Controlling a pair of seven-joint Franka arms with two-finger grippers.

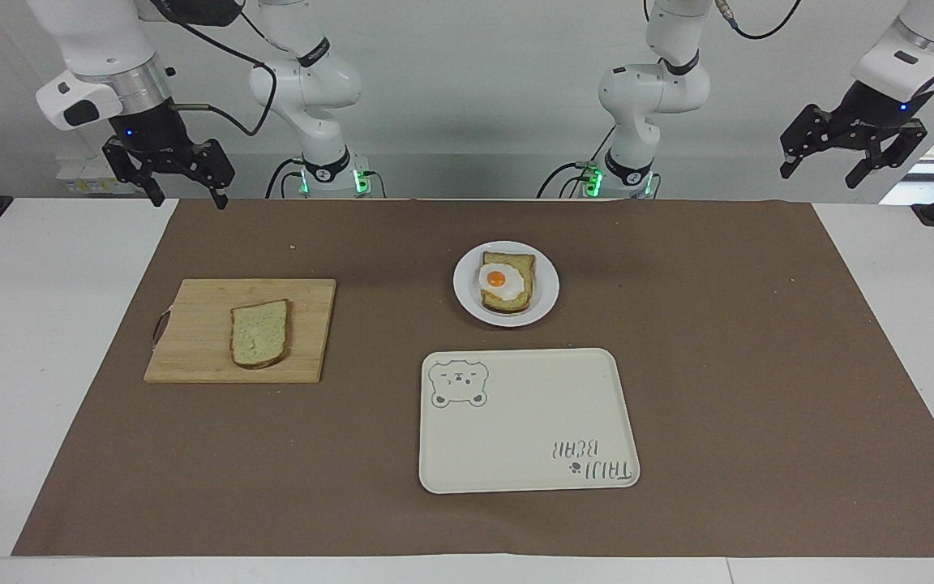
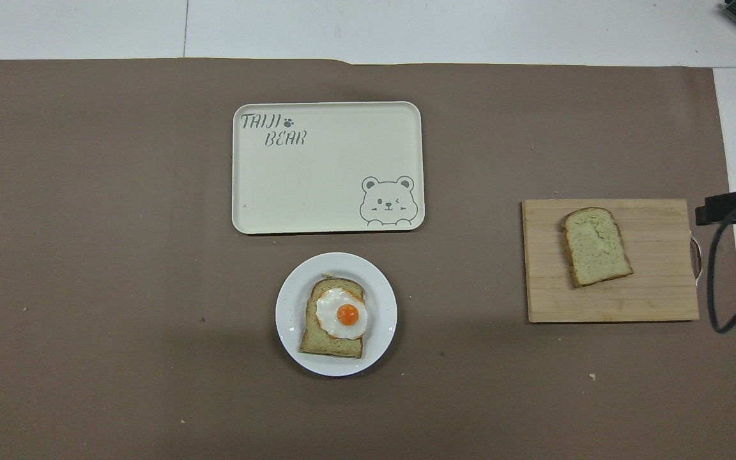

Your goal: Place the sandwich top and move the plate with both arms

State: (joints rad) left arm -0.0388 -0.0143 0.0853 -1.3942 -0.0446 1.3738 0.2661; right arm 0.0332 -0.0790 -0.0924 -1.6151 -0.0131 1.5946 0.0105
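Cream rectangular bear-print tray lies farthest from the robots. Small round white plate sits nearer them. Plain pale bread slice rests on wooden cutting board, toward the right arm's end. Left gripper and right gripper hang raised, fingers spread, holding nothing.

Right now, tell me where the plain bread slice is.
The sandwich top lies flat on the wooden cutting board toward the right arm's end of the table, apart from the plate with the egg toast.

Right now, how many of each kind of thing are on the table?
Bread slices: 2 (sandwich top, egg-topped slice)
Fried egg: 1
Plate: 1
Bear tray: 1
Cutting board: 1
Total: 6
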